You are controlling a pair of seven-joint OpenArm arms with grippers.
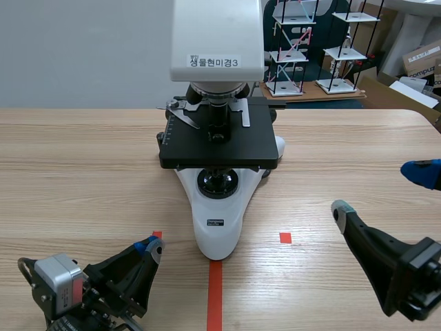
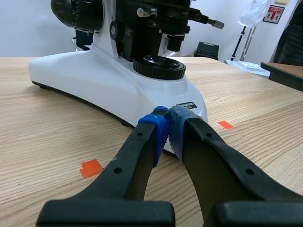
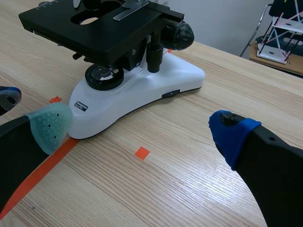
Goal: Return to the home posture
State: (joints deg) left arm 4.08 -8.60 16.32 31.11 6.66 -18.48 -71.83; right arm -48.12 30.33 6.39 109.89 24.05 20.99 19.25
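A white and black microscope [image 1: 217, 138] stands at the table's middle, its base toward me. My left gripper [image 1: 153, 247] rests low at the front left, shut on nothing, its blue pads pressed together just short of the base. In the left wrist view the left gripper [image 2: 165, 126] points at the microscope's base [image 2: 118, 85]. My right gripper [image 1: 381, 191] is at the front right, open and holding nothing. In the right wrist view the right gripper [image 3: 142, 130] has its fingers wide apart, with the microscope [image 3: 142, 90] ahead of it and off to one side.
A red tape line [image 1: 215, 289] runs from the microscope's base to the front edge, with small red squares [image 1: 285, 237] on either side. Shelving racks [image 1: 313, 48] and boxes stand beyond the table's far edge. The left gripper's tip [image 3: 7, 97] shows beside the right one.
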